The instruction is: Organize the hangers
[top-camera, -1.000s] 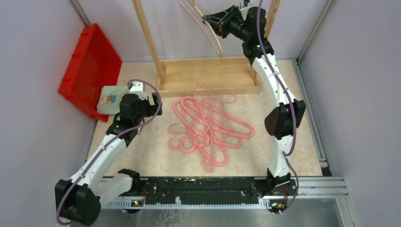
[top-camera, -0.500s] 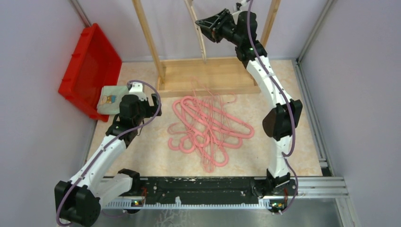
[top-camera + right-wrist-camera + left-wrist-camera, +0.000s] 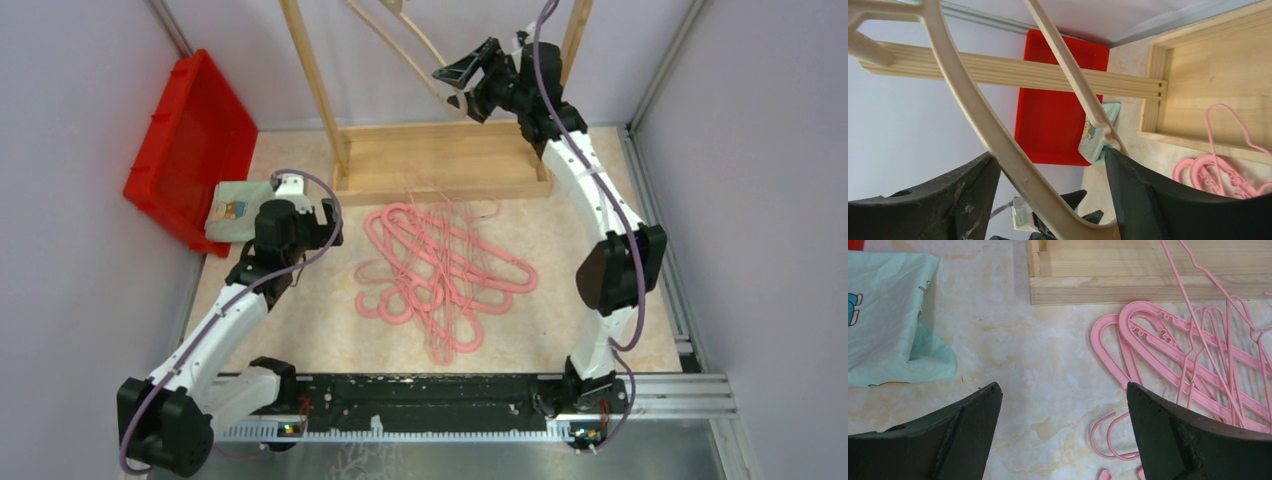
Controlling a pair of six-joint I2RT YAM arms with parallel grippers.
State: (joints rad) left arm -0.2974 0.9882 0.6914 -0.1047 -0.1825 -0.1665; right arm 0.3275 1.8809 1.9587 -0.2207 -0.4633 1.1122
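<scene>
1. The bench [image 3: 320, 320] is carrying everything, and the wooden rack [image 3: 440, 165] is standing at its far side. Take every place below from that rack.
2. The pink hangers [image 3: 440, 275] are lying in a tangled heap on the bench just in front of the rack's base. A few thin ones are reaching onto the base board. None of them is hanging, so I judge most of the job is waiting.
3. The red bin [image 3: 190, 130] is leaning well to the left of the rack, with a folded cloth [image 3: 232, 210] at its near corner. Neither is part of your task.
4. The beige hanger [image 3: 1013, 170] is hanging up in the rack's frame, between its two uprights. Its hook is running out of view at the top, so I cannot tell how it is seated on the rail.
5. Your right gripper [image 3: 458, 85] is hovering high, beside the rack's right upright. Its jaws are standing wide apart. One arm of the beige hanger is passing between them, but nothing is being squeezed. This looks like the letting-go step.
6. Your left gripper [image 3: 1063, 390] is waiting low, left of the rack's base and beside the heap. It is spread wide and holding nothing.
7. Next you are likely needing to back the right gripper out without hooking the beige arm, then single out one pink hanger.
</scene>
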